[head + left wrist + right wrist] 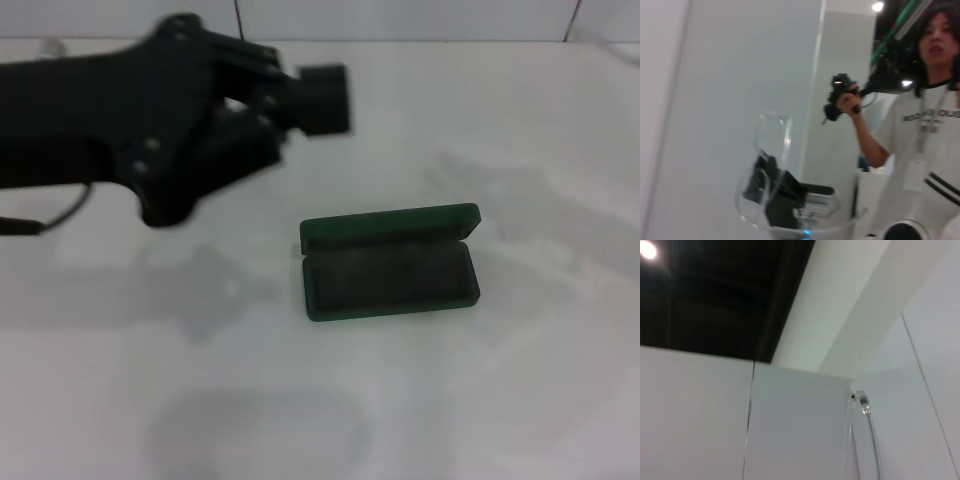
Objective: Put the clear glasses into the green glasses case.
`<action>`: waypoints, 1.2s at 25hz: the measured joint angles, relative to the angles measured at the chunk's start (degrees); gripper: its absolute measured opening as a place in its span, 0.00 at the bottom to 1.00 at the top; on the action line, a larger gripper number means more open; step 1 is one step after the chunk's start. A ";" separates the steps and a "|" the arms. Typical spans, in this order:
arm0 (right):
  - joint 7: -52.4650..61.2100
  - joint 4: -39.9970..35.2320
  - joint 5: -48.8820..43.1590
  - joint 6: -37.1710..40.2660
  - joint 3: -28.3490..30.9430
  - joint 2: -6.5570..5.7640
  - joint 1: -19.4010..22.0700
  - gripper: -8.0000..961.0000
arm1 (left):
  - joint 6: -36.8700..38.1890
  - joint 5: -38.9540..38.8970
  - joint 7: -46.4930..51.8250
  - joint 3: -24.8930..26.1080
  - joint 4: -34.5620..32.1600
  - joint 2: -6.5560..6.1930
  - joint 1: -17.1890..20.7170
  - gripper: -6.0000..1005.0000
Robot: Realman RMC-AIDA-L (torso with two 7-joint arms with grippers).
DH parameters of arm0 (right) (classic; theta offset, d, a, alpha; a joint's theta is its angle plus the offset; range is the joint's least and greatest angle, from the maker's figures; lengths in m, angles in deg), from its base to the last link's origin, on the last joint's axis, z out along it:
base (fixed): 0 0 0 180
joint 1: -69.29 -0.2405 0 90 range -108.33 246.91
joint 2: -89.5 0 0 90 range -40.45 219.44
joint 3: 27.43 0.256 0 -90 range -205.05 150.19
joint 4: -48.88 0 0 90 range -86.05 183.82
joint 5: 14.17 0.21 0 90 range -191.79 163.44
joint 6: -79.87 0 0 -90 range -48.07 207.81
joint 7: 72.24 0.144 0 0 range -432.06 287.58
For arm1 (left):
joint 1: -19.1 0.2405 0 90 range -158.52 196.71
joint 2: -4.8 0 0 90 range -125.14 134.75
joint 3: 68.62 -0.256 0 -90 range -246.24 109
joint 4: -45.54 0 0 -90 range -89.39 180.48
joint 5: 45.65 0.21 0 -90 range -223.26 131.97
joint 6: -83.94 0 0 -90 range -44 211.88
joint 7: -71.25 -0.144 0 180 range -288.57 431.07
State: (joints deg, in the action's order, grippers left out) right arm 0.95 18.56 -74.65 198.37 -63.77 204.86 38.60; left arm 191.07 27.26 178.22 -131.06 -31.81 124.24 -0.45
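Observation:
The green glasses case (390,265) lies open on the white table, its lid standing up along the far side and its dark lining bare. My left gripper (215,150) hangs high above the table, up and to the left of the case, blurred. In the left wrist view the clear glasses (771,145) sit right at the dark fingers (777,192), which look shut on the frame. In the head view the glasses cannot be made out. The right gripper is out of view.
The white table (520,400) spreads around the case, with a tiled wall behind it. A person in a white T-shirt (930,145) holding a black handheld device (840,97) stands beyond the left arm. The right wrist view shows part of the clear glasses in front of walls and ceiling.

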 joint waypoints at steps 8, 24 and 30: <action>-2.45 5.83 1.17 0.79 -0.26 0.14 -3.23 0.09 | -0.16 -3.67 -3.39 -8.11 4.75 0.29 -3.31 0.04; -8.37 12.38 1.20 0.24 -7.36 0.65 -7.64 0.09 | -0.79 -7.17 -8.27 -13.03 11.76 0.54 -5.90 0.04; -8.46 12.48 0.98 -0.32 -8.82 0.66 -7.89 0.09 | -1.27 -7.74 -9.04 -14.04 11.80 0.53 -6.00 0.04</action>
State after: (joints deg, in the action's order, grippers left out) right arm -7.51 31.03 -73.67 198.05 -72.59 205.52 30.71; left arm 189.79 19.52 169.19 -145.11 -20.02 124.77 -6.45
